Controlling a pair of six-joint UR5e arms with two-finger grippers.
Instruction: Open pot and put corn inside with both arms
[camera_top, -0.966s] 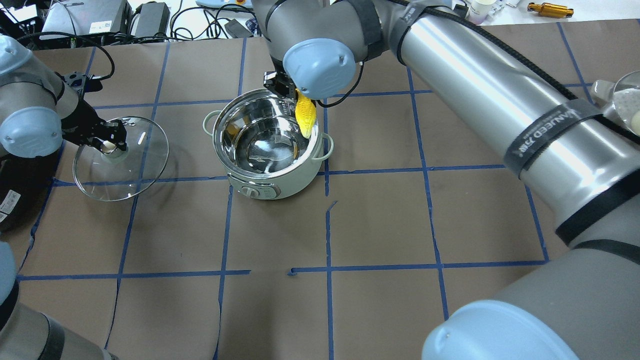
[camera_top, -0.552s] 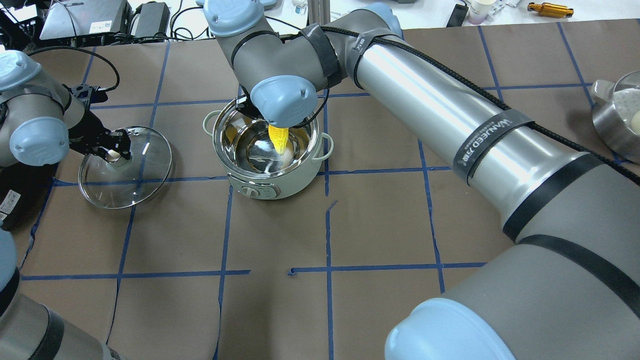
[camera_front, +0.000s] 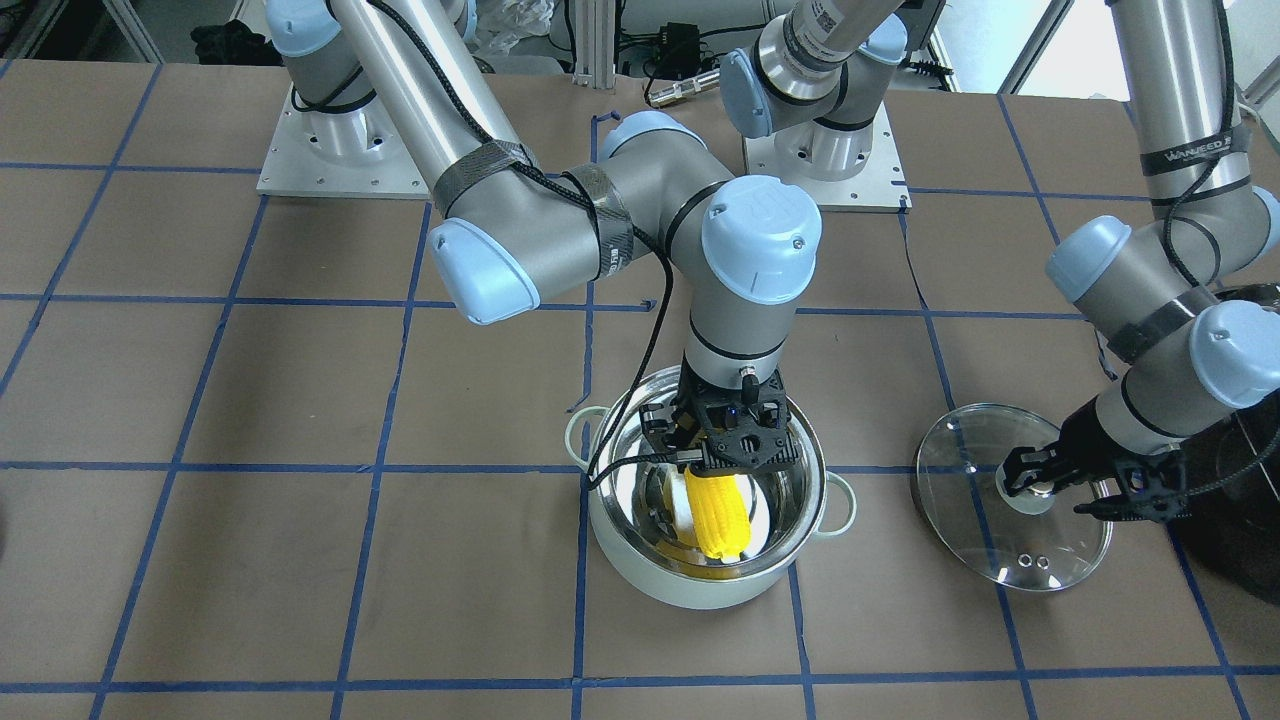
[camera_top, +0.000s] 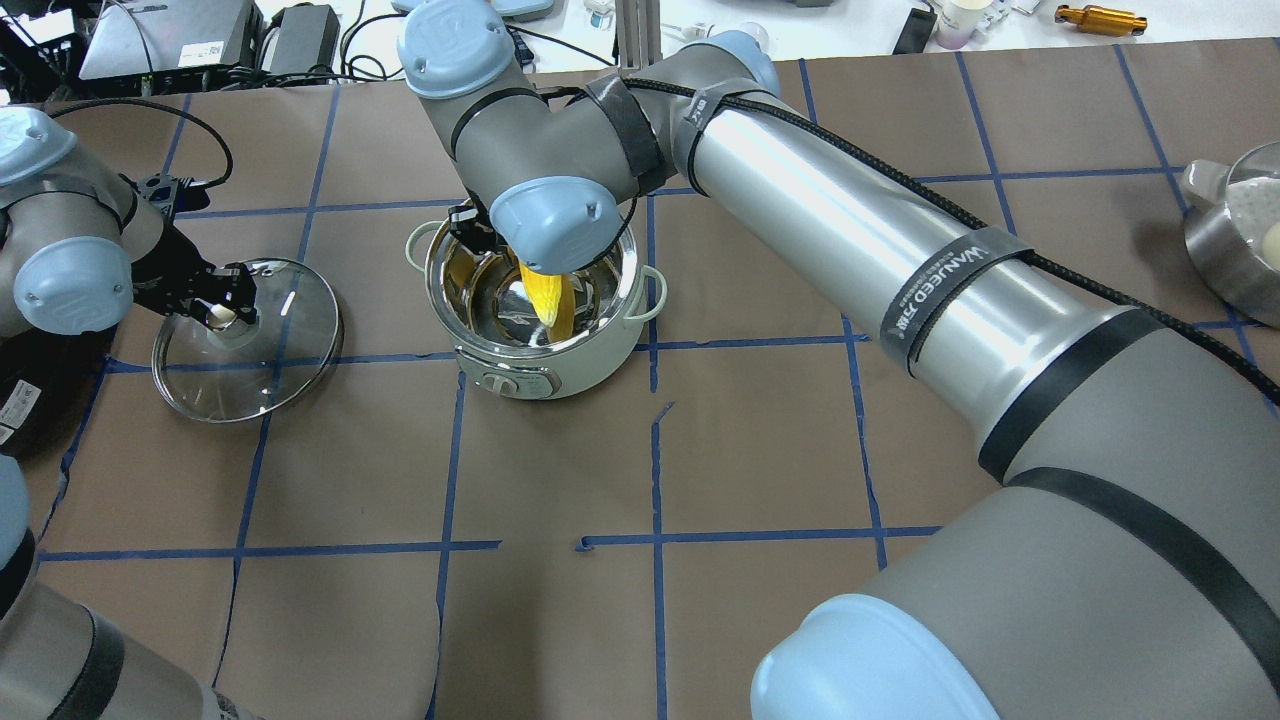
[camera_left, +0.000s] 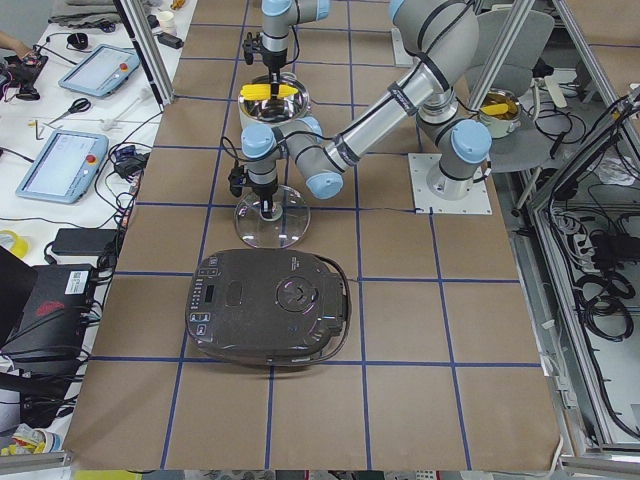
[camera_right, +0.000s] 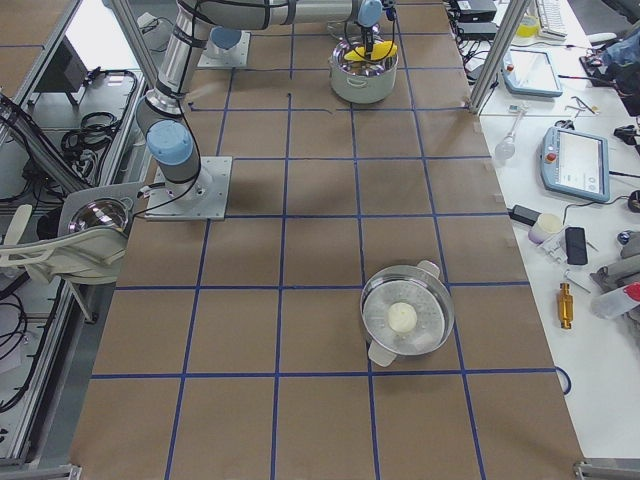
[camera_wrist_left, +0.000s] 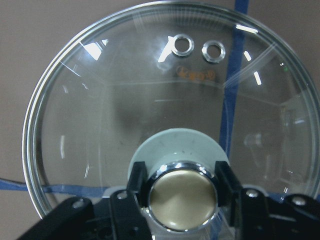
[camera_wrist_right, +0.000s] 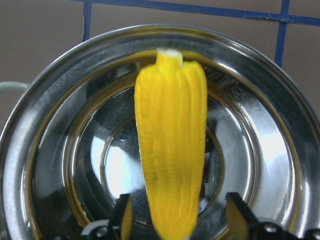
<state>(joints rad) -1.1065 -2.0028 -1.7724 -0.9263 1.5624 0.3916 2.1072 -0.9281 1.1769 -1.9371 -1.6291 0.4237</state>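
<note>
The mint-white pot (camera_front: 640, 585) stands open at mid-table; it also shows in the overhead view (camera_top: 560, 375). My right gripper (camera_front: 722, 468) is at rim height over it, opening around the upper end of the yellow corn (camera_front: 716, 515), which reaches into the steel interior. The corn also shows in the overhead view (camera_top: 547, 297) and the right wrist view (camera_wrist_right: 170, 140). My left gripper (camera_front: 1035, 490) is shut on the brass knob (camera_wrist_left: 182, 202) of the glass lid (camera_front: 1040, 565). It holds the lid tilted, low over the table, beside the pot.
A black appliance (camera_left: 270, 305) sits just beyond the lid on my left side. A steel pan (camera_right: 405, 315) with a white ball in it stands far to my right. Blue tape lines cross the brown table cover.
My right arm has carried the corn from over the pot's far rim to over its middle and lowered it inside. My left gripper still holds the lid and has barely shifted.
</note>
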